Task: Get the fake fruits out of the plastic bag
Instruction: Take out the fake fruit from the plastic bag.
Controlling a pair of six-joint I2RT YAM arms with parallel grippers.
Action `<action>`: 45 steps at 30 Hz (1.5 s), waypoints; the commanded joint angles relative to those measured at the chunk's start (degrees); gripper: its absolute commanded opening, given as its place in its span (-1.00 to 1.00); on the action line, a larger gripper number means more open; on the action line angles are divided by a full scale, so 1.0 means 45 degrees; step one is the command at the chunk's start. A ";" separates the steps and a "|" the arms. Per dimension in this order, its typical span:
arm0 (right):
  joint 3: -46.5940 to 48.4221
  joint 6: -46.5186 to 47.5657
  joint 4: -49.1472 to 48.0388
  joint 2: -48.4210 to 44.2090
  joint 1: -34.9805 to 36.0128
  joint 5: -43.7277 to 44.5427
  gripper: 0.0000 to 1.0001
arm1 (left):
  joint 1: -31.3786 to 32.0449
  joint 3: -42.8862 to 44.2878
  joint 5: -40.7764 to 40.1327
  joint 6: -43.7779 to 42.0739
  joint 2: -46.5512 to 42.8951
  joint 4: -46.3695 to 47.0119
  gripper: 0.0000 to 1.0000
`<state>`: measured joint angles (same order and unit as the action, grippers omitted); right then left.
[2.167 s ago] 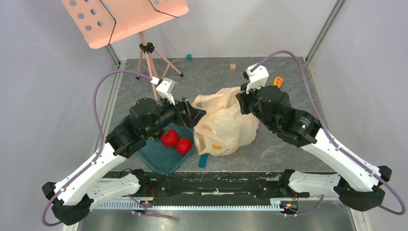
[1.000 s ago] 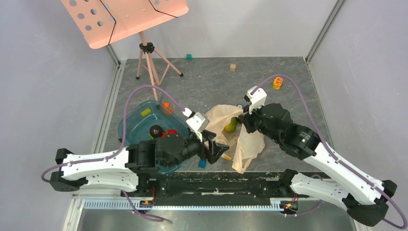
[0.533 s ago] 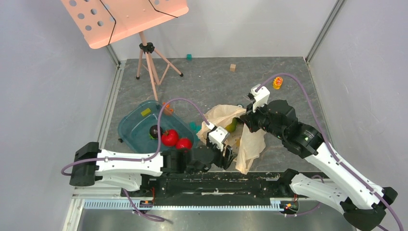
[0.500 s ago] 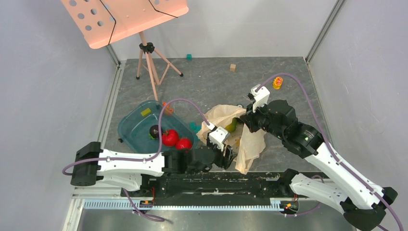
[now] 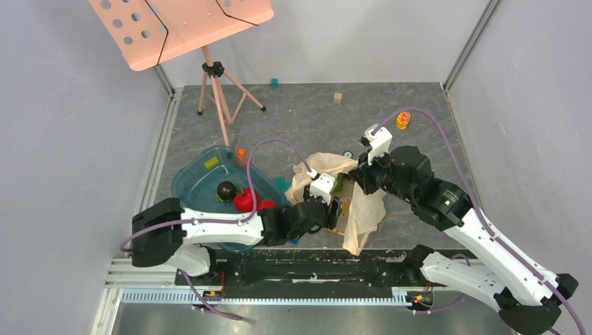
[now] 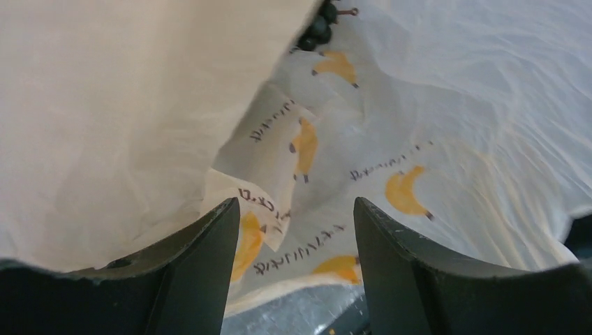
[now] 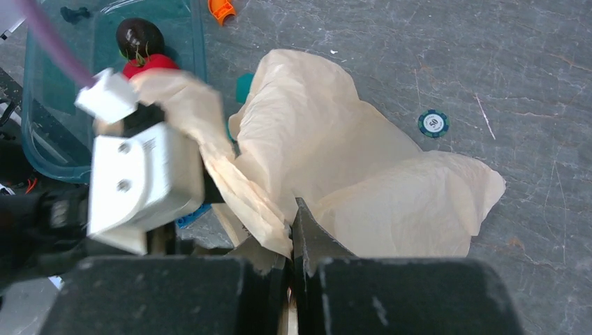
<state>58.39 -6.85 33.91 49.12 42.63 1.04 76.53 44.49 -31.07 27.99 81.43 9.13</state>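
The left gripper (image 6: 294,206) is partly open, nothing between its fingers, and pokes into the mouth of the bag (image 6: 447,118). Just ahead of the tips lies the printed bottom sheet, creased and flat. Above and to the left of the fingers a loose upper sheet droops low. Far ahead, at the edge of that sheet, the grapes (image 6: 317,24) peek out, only a few beads and a bit of stem showing; the rest are hidden.

The right gripper (image 7: 290,241) is pinched closed on the bag's rim, holding a fold of it up. Beyond its tips the film spreads slack on the table.

Far to the left of both tools, two tomatoes (image 5: 246,199) sit in the tray (image 5: 192,178), outside the bag.

The bag looks thin, limp and slippery: it should weigh next to nothing, crumple at a touch and slide with anything dragged over it. The rim is the place to hold it. The grapes are probably light and lumpy, apt to roll. Closing across the bunch near the stem seems best, keeping the fingers clear of the film beneath.
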 commanded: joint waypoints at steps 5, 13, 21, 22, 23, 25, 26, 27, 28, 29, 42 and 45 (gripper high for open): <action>0.0416 -0.0323 -0.0395 -0.0034 -0.0045 -0.0666 -1.00 | -0.0771 0.1832 0.1207 -0.0622 0.1499 0.1855 0.33; 0.0441 -0.0377 -0.0519 0.0079 -0.0043 -0.0845 -1.00 | -0.1081 0.2557 0.0954 -0.0968 0.2708 0.2154 0.33; 0.0202 -0.0774 -0.0814 0.0083 -0.0040 -0.0821 -1.00 | -0.2019 0.2350 0.0045 -0.1024 0.3529 0.2640 0.40; 0.0172 -0.0842 -0.0835 0.0115 -0.0050 -0.0784 -1.00 | -0.2152 0.2340 -0.0068 -0.1024 0.3620 0.2651 0.43; 0.0146 -0.0885 -0.0861 0.0136 -0.0042 -0.0749 -1.00 | -0.2296 0.2330 -0.0159 -0.1024 0.3674 0.2678 0.46; 0.0092 -0.0931 -0.0837 0.0205 -0.0044 -0.0644 -1.00 | -0.2573 0.2301 -0.0185 -0.1006 0.3774 0.2713 0.53; 0.0052 -0.0935 -0.0837 0.0214 -0.0040 -0.0651 -1.00 | -0.2726 0.2301 -0.0203 -0.0979 0.3825 0.2750 0.55; 0.0008 -0.0984 -0.0852 0.0202 -0.0040 -0.0706 -1.00 | -0.2807 0.2298 -0.0190 -0.0948 0.3890 0.2805 0.57; -0.0047 -0.0995 -0.0907 0.0196 -0.0040 -0.0764 -1.00 | -0.2937 0.2311 -0.0176 -0.0936 0.3941 0.2836 0.62; -0.0100 -0.1011 -0.0949 0.0192 -0.0051 -0.0828 -1.00 | -0.3008 0.2337 -0.0204 -0.0910 0.4012 0.2881 0.67; -0.0457 -0.1172 -0.1524 0.0308 -0.0040 -0.2335 -1.00 | -0.3430 0.2989 0.0152 -0.1369 0.4976 0.4132 0.99; -0.0525 -0.1161 -0.1707 0.0528 -0.0050 -0.2898 -1.00 | -0.3424 0.3171 0.0178 -0.1615 0.5279 0.4680 0.99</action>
<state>56.40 -11.57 29.69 50.68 42.26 -6.74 61.56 55.81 -29.74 24.08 103.44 23.59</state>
